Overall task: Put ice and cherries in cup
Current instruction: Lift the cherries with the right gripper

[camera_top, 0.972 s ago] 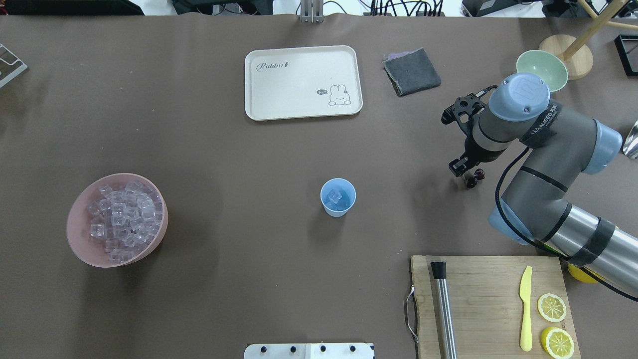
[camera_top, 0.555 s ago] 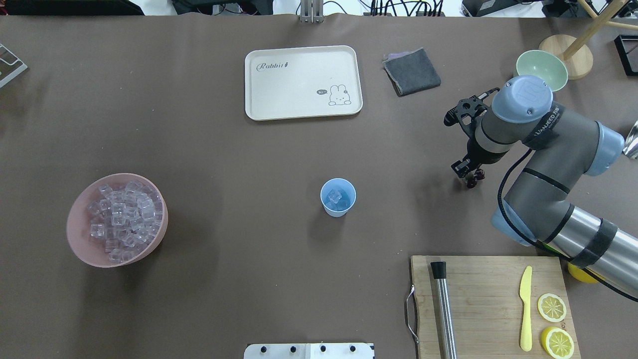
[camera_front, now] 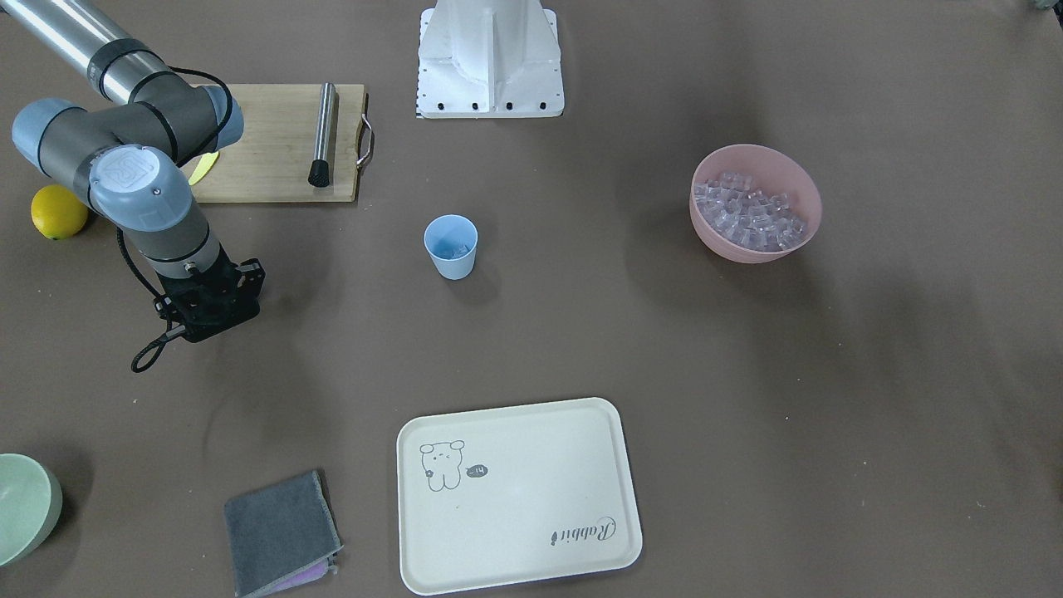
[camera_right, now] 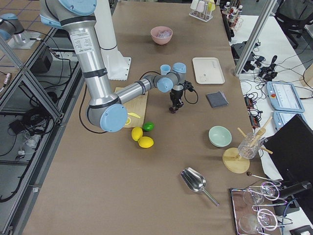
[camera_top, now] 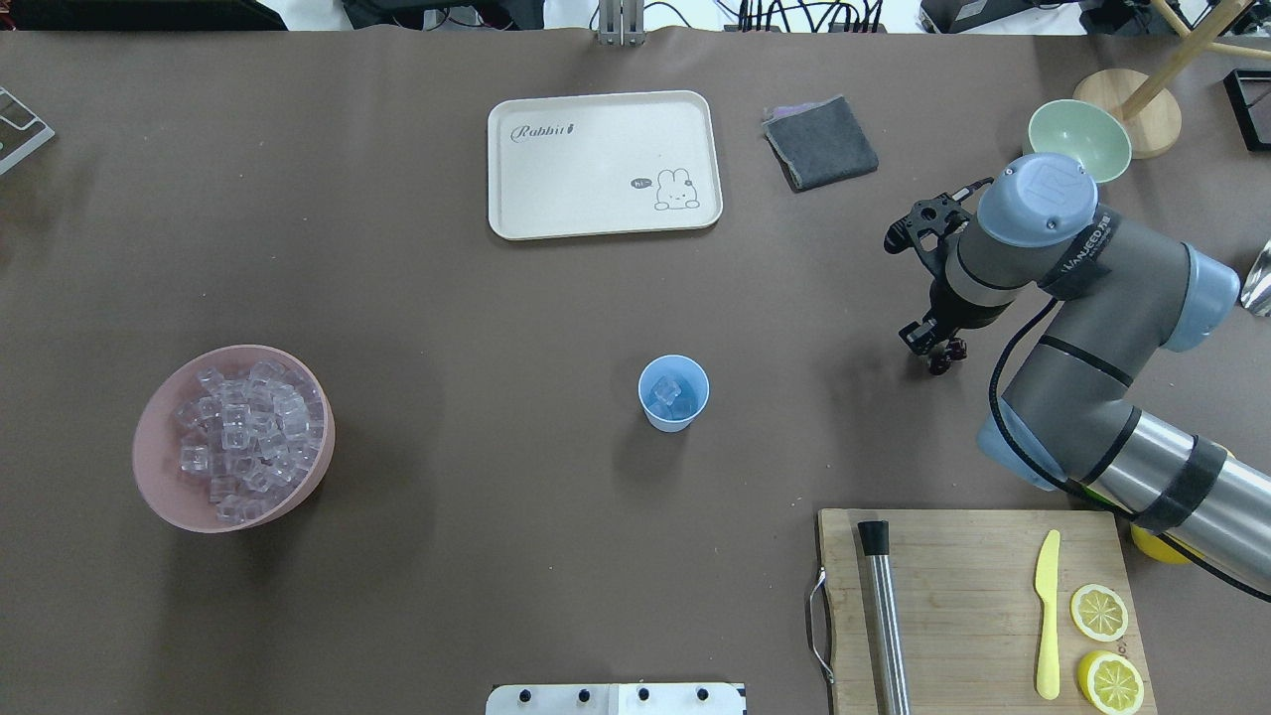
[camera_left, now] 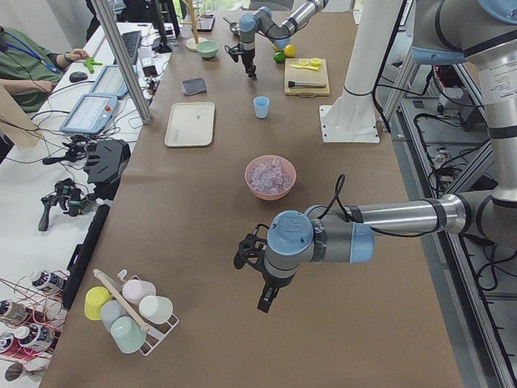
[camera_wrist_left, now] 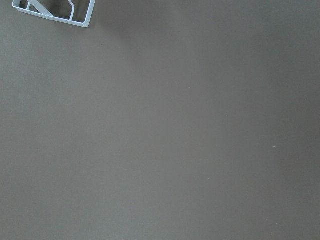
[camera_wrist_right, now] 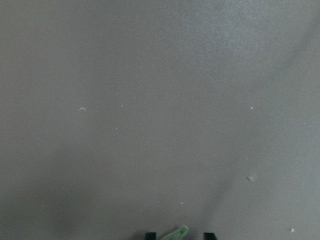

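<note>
- Maroon cherries (camera_top: 945, 357) are lying on the brown table (camera_top: 477, 298), well apart from the blue cup (camera_top: 673, 393) and off to its right in the overhead view.
- Ice (camera_top: 667, 391) is already sitting in the cup, with a few cubes showing at its bottom. Many more cubes are filling the pink bowl (camera_top: 147, 447) far over on the left.
- So the ice part is looking done, and picking up the cherries is the step in hand.
- The right gripper (camera_top: 931, 345) is pointing straight down at the cherries. Its wrist view is showing a green stem (camera_wrist_right: 178, 232) between two black fingertips (camera_wrist_right: 150, 236), which are standing a little apart and, as far as I can judge, not squeezing it.
- The left gripper (camera_left: 263, 304) is hanging over bare table, away from everything. It is showing only from the side, so I cannot tell whether its jaws are apart or together.
- Next, the right jaws are needing to close squarely on that thin stem, which is slender and could be slipping out sideways.
- After that the arm is going to have to lift, carry the pair across to the cup, stop over its narrow mouth and let go low, so that the cherries are dropping inside rather than bouncing off the rim.
</note>
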Controlling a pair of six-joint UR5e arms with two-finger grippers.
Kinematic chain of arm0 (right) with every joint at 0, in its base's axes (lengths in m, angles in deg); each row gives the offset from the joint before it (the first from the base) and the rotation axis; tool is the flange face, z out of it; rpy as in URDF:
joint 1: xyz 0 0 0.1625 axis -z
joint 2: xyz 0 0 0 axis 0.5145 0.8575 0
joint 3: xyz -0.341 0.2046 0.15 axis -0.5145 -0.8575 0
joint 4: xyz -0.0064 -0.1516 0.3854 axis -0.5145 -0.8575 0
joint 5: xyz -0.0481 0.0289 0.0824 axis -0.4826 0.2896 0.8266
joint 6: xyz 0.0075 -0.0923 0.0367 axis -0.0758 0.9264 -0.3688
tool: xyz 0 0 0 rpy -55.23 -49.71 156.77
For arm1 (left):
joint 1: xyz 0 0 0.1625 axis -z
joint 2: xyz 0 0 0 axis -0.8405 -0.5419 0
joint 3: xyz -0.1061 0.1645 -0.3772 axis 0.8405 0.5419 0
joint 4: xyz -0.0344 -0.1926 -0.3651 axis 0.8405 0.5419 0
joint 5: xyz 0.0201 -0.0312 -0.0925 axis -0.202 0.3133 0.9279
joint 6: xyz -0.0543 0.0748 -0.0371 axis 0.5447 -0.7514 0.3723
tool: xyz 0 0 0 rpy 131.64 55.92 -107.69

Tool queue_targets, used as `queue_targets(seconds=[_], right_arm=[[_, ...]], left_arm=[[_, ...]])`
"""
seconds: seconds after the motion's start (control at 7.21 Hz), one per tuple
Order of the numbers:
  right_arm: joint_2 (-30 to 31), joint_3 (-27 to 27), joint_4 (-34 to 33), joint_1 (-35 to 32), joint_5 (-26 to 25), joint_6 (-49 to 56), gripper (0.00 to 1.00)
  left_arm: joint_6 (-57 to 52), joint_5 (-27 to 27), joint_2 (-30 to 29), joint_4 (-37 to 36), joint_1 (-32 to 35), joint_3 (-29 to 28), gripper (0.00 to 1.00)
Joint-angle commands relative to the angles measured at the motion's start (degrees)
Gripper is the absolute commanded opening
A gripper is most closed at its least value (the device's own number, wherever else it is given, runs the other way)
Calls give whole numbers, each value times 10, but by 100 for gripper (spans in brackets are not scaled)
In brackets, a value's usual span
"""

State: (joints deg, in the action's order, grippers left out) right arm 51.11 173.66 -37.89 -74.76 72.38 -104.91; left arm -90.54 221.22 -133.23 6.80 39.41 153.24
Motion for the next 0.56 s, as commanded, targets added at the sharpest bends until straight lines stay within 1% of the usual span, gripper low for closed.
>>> queue_targets(seconds=[0.0, 0.14, 0.28, 0.42], right_arm=[[0, -1, 0, 0, 1, 0, 40], [0, -1, 0, 0, 1, 0, 31], [0, -1, 0, 0, 1, -4, 27], [0, 0, 0, 0, 1, -4, 27]], left_arm=[[0, 0, 0, 0, 0, 0, 99], [0, 0, 0, 0, 1, 0, 99], [0, 0, -1, 0, 0, 0, 99], [0, 0, -1, 0, 0, 0, 99]])
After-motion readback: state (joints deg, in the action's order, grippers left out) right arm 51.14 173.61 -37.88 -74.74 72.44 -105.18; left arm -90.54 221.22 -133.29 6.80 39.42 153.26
